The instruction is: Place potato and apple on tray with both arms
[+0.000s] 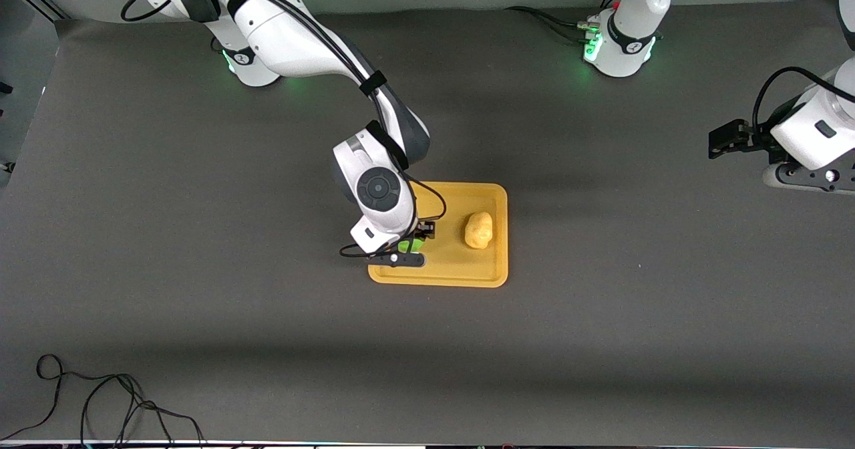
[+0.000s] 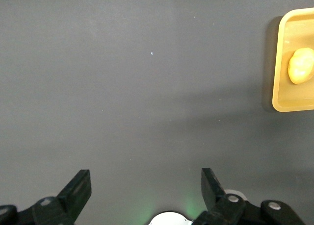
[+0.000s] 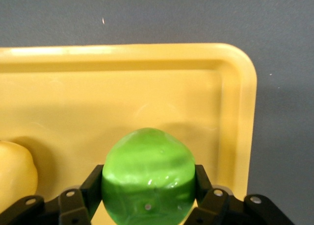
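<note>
You're in the last step: potato [image 1: 479, 230] is already lying on the tray [image 1: 467, 276], toward the left arm's end, and the apple [image 3: 147, 178] is being set down at the right arm's end.

Right gripper [image 1: 415, 240] is sitting low over the tray, jaws closed on the apple. In the right wrist view the apple is filling the gap, one finger pressing each side at about its widest part, so the grip is looking centred. Its shadow is falling on the tray floor close under it, but you can't tell whether it's actually touching down.

Apple and potato are sitting beside each other, apart, with tray floor showing between them.

Next move, as I'm reading it: lower the rest of the way if there's any gap, open the jaws, then lift straight up. The round apple is likely to roll, so release it gently. It's near the rim at that end, which should be stopping it.

Left gripper [image 2: 144, 190] is waiting over bare table [image 1: 200, 235] near the left arm's end, well apart from the tray, jaws wide open and holding nothing.
</note>
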Controlling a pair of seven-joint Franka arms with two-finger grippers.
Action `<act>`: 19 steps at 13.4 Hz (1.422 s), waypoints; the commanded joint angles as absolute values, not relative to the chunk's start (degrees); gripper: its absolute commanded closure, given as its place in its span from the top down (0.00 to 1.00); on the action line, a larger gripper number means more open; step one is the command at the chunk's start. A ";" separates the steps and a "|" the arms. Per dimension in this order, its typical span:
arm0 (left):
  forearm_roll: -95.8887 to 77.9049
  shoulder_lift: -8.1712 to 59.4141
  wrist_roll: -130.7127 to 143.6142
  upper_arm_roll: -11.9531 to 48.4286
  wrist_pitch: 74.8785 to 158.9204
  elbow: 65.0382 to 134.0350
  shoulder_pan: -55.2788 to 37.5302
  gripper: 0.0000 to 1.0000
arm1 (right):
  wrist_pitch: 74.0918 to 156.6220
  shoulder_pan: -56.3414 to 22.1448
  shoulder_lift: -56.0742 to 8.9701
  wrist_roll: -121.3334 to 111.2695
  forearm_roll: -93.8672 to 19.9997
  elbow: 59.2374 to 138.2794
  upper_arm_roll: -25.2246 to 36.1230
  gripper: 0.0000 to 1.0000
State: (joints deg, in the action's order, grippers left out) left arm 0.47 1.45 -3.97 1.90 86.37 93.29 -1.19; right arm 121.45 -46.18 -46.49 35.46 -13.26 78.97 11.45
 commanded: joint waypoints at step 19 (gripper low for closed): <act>0.79 1.14 -2.90 1.76 87.28 93.78 -1.93 1.00 | 110.44 -45.09 -20.85 23.58 -14.24 87.98 28.98 1.00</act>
State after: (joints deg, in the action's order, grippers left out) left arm 0.48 1.51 -3.95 2.00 86.41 93.31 -1.33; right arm 114.99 -44.61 -27.40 28.97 -13.29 83.66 25.40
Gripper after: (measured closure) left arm 0.000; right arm 0.000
